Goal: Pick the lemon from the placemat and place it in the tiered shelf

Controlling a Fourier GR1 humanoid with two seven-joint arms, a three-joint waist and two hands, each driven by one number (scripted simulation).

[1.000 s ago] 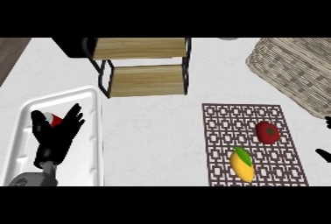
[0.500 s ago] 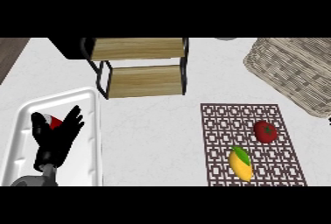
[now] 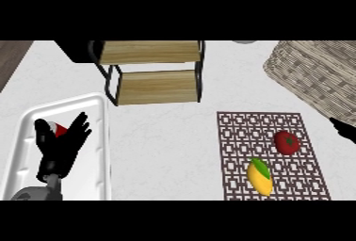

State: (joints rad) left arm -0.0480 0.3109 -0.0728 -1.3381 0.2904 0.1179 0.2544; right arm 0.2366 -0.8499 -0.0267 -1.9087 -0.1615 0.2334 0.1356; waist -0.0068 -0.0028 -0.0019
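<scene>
The yellow, oval lemon with a green tip lies on the dark lattice-patterned placemat, just below the red tomato, well apart from the two-level wooden tiered shelf with black frame. You should expect it to be light, rigid and smooth-skinned, prone to roll; take it across its narrow middle. Your left hand rests released, fingers straight, over the white tray. Of your right hand only a dark sliver shows; its state cannot be told.

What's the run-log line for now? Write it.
lemon: on placemat | left robot hand: open over tray | right robot hand: at right edge | pick: not begun
</scene>
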